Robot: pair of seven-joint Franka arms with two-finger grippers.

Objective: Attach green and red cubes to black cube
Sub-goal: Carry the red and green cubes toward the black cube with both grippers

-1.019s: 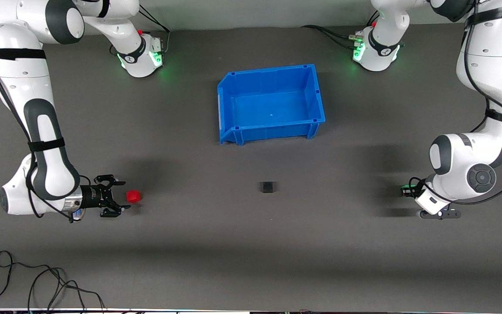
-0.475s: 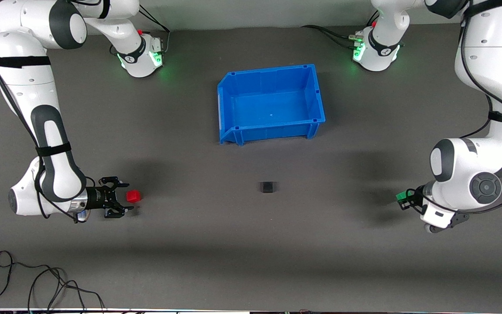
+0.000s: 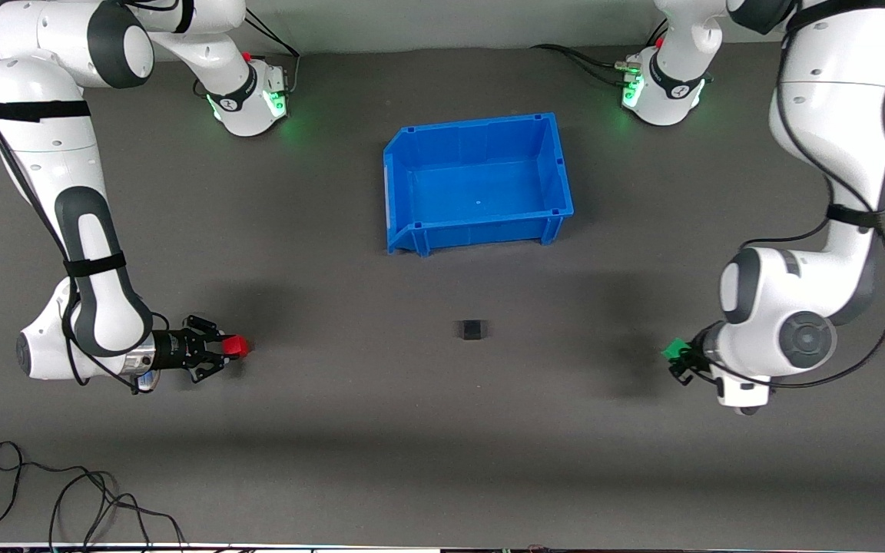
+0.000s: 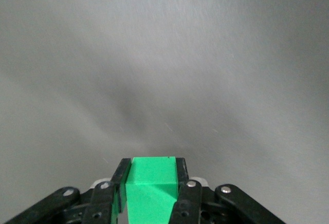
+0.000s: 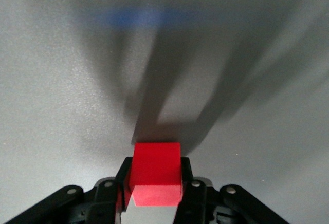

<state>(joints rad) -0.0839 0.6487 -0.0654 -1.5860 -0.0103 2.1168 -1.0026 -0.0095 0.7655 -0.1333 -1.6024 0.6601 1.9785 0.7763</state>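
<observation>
Gripping phase, judging by the front view: small matte black cube [image 3: 472, 329] sits at the bright blue plastic bin's [image 3: 404, 192] six o'clock, right gripper [image 3: 221, 350] at its nine, left gripper [image 3: 679, 361] at three. Left wrist view: fingers clamp the bright green cube [image 4: 150, 187]. Right wrist view: fingers pinch the bright red cube [image 5: 156, 173]. Next, both should converge on black.

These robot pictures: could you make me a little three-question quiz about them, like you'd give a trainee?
1. True or false: the black cube lies inside the blue bin.
2. Which cube sits between the right gripper fingers? A red, B green, C black.
3. Fill in: the left gripper holds the ____ cube.

Key:
1. False; the black cube lies on the table, nearer the front camera than the bin.
2. A, the red cube.
3. Green; the green cube sits between its fingers.
</observation>
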